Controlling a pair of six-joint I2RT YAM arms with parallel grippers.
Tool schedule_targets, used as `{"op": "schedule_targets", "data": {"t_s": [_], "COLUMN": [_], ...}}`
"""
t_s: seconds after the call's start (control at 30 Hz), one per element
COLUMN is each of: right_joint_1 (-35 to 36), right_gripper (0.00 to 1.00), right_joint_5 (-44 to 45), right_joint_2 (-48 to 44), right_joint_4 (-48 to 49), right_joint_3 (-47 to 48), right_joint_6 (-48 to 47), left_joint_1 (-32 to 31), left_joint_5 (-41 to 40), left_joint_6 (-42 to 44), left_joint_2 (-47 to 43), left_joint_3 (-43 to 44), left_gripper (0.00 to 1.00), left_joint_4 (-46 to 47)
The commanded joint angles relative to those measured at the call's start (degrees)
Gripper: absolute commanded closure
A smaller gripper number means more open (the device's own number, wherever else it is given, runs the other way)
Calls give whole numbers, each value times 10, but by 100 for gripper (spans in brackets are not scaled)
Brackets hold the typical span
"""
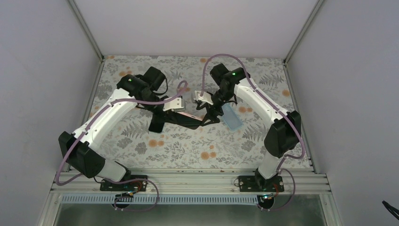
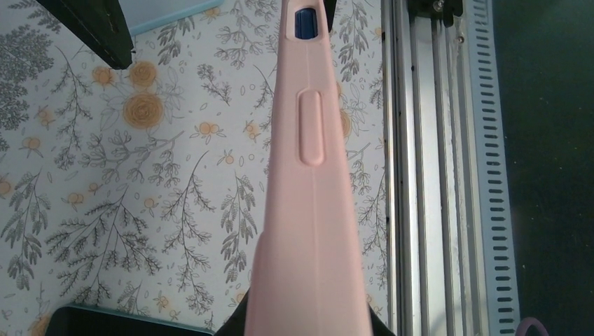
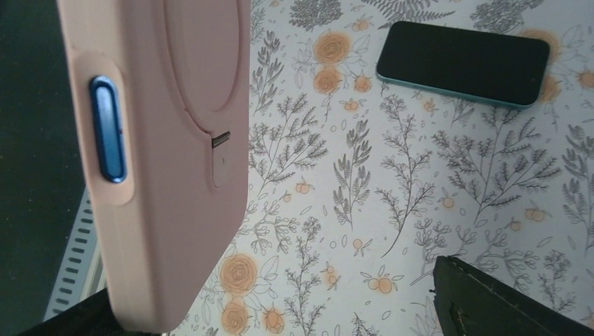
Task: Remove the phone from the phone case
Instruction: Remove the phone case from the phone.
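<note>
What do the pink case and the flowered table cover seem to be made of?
The pink case: probably soft silicone or rubbery plastic, matte; it shows no glare and its side button is moulded in. The table cover: a flat printed sheet, cloth or vinyl; the pictures leave that open.

Tabletop [image 1: 197, 150]: floral print cover, grey ferns and orange blooms on white. Aluminium rails [image 1: 188, 181] run along its near edge. Two items lie directly on it: one is the phone [image 3: 462, 63], flat, dark screen up, teal edge showing, left of centre, bare with no case on it. The other reads pale blue in the top view.
</note>
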Motion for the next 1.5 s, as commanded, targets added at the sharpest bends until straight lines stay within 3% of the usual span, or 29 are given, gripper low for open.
{"op": "schedule_targets", "data": {"t_s": [0.0,0.47,0.83,1.2,1.47], "right_joint_1": [-11,-33,-75,-44,-28], "right_gripper": [9,12,14,10,10], "right_joint_5": [-11,36,27,29,-16], "right_joint_2": [17,60,95,-44,-141], "right_joint_4": [10,9,9,9,8], "right_joint_3": [20,9,51,-111,-153], "right_joint_6": [-14,-45,-43,-40,-23], "left_joint_1": [-31,-102,-110,-108,-100], "left_joint_5": [21,38,47,-16,-41], "left_joint_6": [-13,-67,-65,-48,-43], "left_joint_2": [-21,-75,-85,-56,-35], "left_joint_3": [9,12,-23,-10,1], "left_gripper": [98,98,98,98,98], "left_joint_4": [-10,-11,-10,-7,6]}}
